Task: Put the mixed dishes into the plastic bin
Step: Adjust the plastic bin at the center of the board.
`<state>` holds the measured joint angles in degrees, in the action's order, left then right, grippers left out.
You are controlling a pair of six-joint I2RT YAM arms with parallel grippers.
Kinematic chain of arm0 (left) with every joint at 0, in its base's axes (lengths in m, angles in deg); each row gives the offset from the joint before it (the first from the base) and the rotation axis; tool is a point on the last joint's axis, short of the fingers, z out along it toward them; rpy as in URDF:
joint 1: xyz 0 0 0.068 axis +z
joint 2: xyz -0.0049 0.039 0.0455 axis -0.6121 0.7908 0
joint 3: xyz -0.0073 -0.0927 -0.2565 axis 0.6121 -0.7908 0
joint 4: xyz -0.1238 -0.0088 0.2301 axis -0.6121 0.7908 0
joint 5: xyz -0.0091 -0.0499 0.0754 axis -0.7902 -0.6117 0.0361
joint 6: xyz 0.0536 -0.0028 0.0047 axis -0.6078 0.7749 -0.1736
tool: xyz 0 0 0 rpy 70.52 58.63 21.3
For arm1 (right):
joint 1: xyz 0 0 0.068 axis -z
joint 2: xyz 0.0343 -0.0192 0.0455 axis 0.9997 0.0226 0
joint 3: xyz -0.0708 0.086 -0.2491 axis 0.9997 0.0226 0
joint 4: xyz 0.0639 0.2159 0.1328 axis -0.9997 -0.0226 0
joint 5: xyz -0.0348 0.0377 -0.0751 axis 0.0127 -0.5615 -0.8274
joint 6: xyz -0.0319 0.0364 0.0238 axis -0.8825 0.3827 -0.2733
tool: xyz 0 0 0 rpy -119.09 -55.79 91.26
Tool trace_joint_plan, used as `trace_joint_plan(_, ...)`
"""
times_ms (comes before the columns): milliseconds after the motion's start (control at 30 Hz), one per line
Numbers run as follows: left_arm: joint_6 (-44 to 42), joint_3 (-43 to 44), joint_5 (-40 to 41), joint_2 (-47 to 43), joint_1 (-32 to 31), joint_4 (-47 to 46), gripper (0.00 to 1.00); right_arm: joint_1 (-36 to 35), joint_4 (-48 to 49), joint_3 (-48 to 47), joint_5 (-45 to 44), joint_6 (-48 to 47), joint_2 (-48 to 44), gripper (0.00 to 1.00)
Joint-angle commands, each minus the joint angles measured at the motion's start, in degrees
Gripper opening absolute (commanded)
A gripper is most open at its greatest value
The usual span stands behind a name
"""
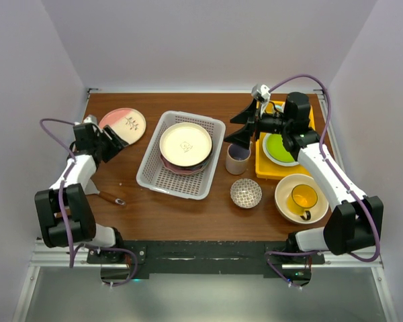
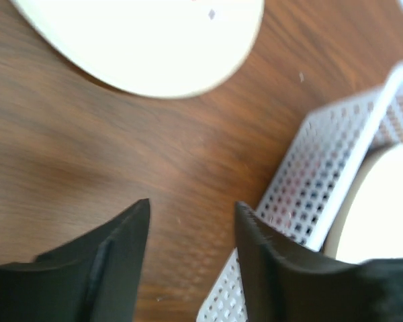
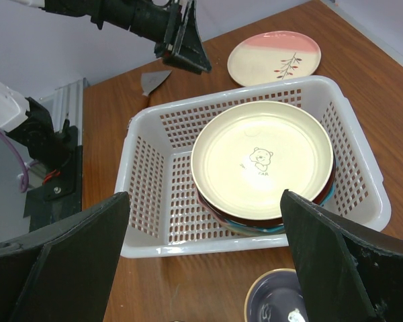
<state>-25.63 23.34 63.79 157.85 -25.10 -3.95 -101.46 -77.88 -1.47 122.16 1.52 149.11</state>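
- left gripper: low over the table at the left, between plate and bin; jaws parted, only bare wood in the gap, nothing pinched
- pink-and-cream plate: flat on the table at the back left, twig motif, outside the bin
- brown-handled utensil: lying on the table beside the left arm; kind unclear
- plastic bin: white lattice basket, centre of the table, holding a stack of plates
- cream plate: top of that stack, small bear drawing; darker rims of other plates show beneath it
- right gripper: raised near the bin's right rim, above the mug; jaws spread wide, empty
- beige mug: upright just right of the bin, outside it
- small patterned bowl: on the table in front of the mug
- yellow tray: back right, carrying a green dish
- large cream bowl: front right, outside the bin
- yellow mug: standing inside that bowl
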Motion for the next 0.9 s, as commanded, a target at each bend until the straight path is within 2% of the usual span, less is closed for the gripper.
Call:
trace_joint_plan(0, 1.55, 4.06, 3.63, 0.9, 2.38, -3.35, 0.68, -0.25, 1.78, -0.01, 0.69, -0.07, -0.26, 0.98)
trace_joint_plan(133, 0.84, 5.9, 6.36, 4.24, 3.44, -3.17, 0.78, -0.87, 0.55, -0.53, 0.16, -1.21, 0.27, 0.98)
trace_joint_plan(300, 0.66, 6.08, 5.58, 7.84, 5.98, -5.19, 0.91, -2.36, -3.39, -2.2, -1.86, -4.9, 1.59, 0.98)
trace_joint_plan(400, 1.02, 7.31, 4.08, 10.56, 7.56, -5.11, 0.94, -5.6, -8.4, -4.57, -4.57, -9.11, 2.73, 0.98)
trace_joint_plan(700, 2.42, 14.43, 4.96, 19.26, 8.63, -0.1, 0.94, -16.93, -27.48, -18.71, -16.44, -27.99, 11.67, 0.98)
trace_joint_plan(867, 3.13, 18.12, 4.52, 24.18, 8.62, 2.8, 0.86, -22.48, -33.99, -28.91, -24.26, -32.23, 18.46, 0.98)
